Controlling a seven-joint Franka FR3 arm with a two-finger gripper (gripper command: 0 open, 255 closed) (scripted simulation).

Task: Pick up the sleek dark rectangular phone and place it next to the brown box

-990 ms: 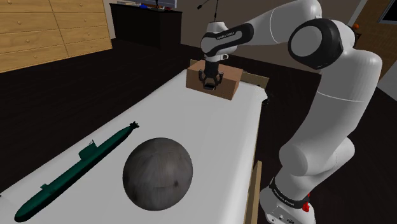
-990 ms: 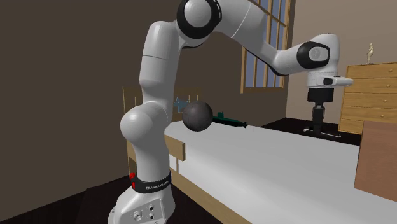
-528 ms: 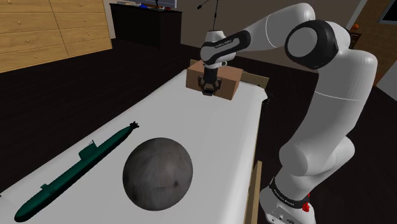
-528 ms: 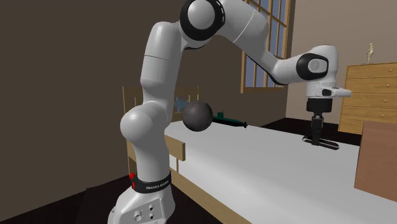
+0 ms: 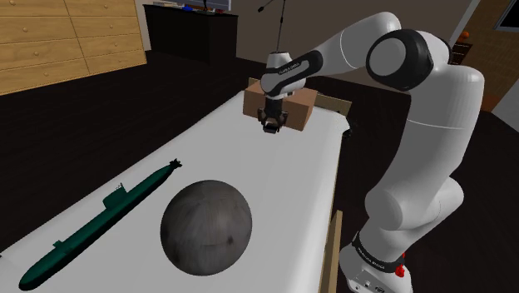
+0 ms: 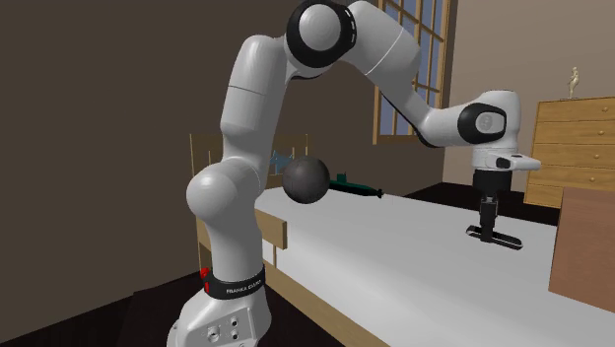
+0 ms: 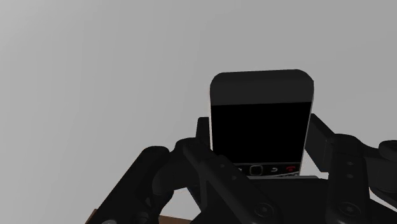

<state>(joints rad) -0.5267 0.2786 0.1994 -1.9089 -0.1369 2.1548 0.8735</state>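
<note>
Where the arm reaches over the far end of the white table [image 5: 274, 191], the gripper [image 6: 489, 225] points straight down. It holds the phone [image 6: 496, 238] flat, pinched between its fingers [image 7: 323, 143]. The wrist view shows them pressing on the phone's two long edges, screen upward. The phone hangs level and very low over the table. I cannot tell whether it touches the surface. The brown box [image 6: 587, 246] stands near it but apart, toward the second exterior view's right.

Assessment: the step in hand appears to be the set-down.

- Lower slowly and keep the phone level, so one edge does not strike first.
- Spread the fingers only once its underside rests fully on the table.
- Keep a small gap to the box, so neither the phone nor a finger nudges it.
- Withdraw straight up to avoid dragging the phone.

The grey ball [image 5: 205, 226] and the toy submarine [image 5: 100, 220] lie well apart and pose no obstruction.
</note>
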